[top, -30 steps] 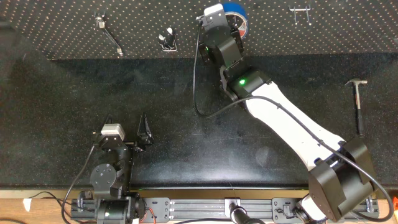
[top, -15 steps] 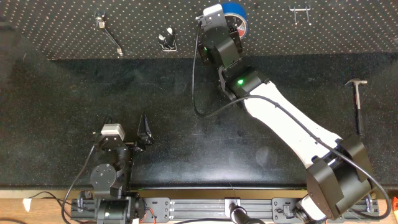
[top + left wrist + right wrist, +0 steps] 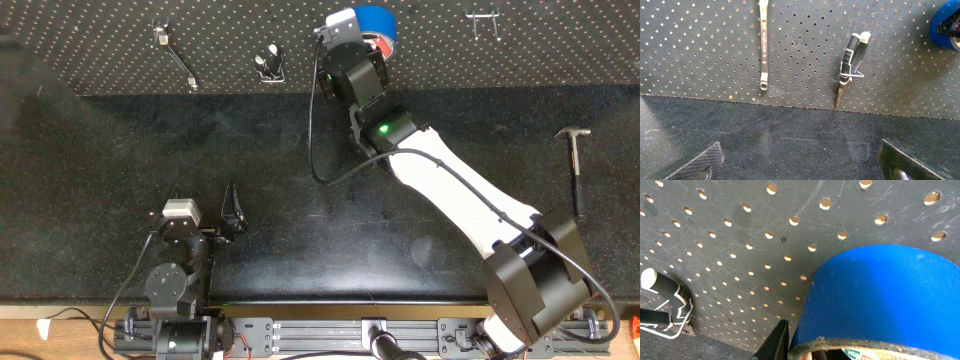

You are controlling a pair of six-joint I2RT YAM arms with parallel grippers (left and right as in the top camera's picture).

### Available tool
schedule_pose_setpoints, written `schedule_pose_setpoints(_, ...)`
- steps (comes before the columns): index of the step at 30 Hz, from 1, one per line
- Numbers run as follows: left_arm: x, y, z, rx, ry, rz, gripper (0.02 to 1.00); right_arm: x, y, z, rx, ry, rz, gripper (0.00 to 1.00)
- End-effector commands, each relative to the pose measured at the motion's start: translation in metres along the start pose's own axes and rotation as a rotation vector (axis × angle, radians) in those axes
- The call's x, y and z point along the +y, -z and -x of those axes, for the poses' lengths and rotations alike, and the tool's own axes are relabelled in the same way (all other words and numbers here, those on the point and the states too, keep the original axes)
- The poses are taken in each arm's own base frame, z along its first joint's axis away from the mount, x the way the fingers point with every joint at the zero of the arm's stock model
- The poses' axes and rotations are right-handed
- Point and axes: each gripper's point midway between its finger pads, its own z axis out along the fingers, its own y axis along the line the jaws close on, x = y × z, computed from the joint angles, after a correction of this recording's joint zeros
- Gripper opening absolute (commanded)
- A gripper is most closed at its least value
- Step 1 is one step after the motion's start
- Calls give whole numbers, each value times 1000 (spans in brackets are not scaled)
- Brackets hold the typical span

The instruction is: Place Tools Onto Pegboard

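Blue tape roll [image 3: 377,19] sat high against the pegboard [image 3: 100,45], the right arm's jaws opening around its rim, apparently to hang it there. The left arm's jaws hung released above the tabletop [image 3: 280,170], having nothing to carry.

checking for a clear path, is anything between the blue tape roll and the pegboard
Nothing visible: the blue tape roll in the right gripper faces bare pegboard; the pliers hang off to one side.

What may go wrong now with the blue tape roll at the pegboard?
The blue tape roll in the right hand is at the pegboard, but I cannot see a hook through it; if released, it may fall. The pliers hang close by; the arm might knock them.
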Motion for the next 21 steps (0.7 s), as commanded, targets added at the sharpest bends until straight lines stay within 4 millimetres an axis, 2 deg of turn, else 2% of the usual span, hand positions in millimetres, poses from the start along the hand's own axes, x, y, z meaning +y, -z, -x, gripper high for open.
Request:
schedule_pose_setpoints(1, 2, 0, -1, 1, 5, 11, 996, 8, 0, 3, -6, 1, 37, 312)
schedule_pose_setpoints(6, 2, 0, -1, 1, 5, 11, 996, 6, 4, 8, -18, -2, 38, 327)
schedule_pose_setpoints(8, 2, 0, -1, 0, 5, 11, 996, 6, 5, 9, -20, -7, 38, 411)
schedule_pose_setpoints(11, 2, 0, -1, 1, 5, 11, 996, 6, 5, 10, -21, -7, 38, 437)
schedule_pose_setpoints(13, 2, 0, -1, 1, 5, 11, 996, 6, 5, 10, -22, -8, 38, 489)
schedule_pose_setpoints(21, 2, 0, -1, 1, 5, 11, 996, 1, 18, 8, 16, 6, 37, 496)
